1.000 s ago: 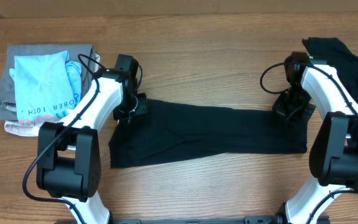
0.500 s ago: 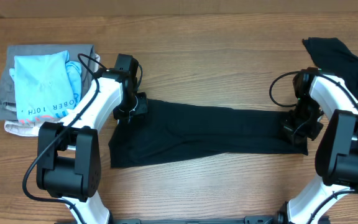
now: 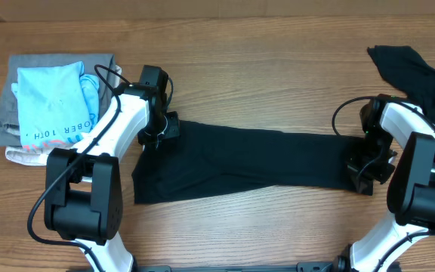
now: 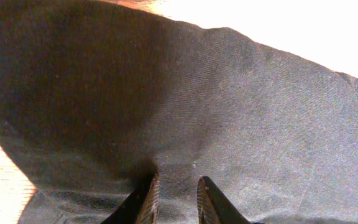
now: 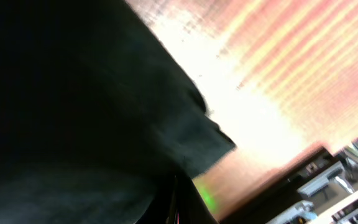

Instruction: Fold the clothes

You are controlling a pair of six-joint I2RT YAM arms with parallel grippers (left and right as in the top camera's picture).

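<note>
With one folded pile (image 3: 47,98) at upper left, the black garment (image 3: 255,162) lies flat and unfolded mid-frame on the surface (image 3: 240,45), left claw (image 3: 160,137) part open above its upper-left corner, right claw (image 3: 363,177) at its lower-right corner, grip unclear, more dark cloth (image 3: 421,72) waiting upper right.

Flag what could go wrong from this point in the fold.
The left gripper pinches only a small bit of the black garment at its far-left corner, so the cloth may slip out when lifted.
The right gripper sits at the near-right corner, diagonal to the left one, so pulling could skew the cloth instead of folding it squarely. Its wrist view is too blurred to judge the grip.
The other black garment lies close by the right arm and could get dragged.
</note>
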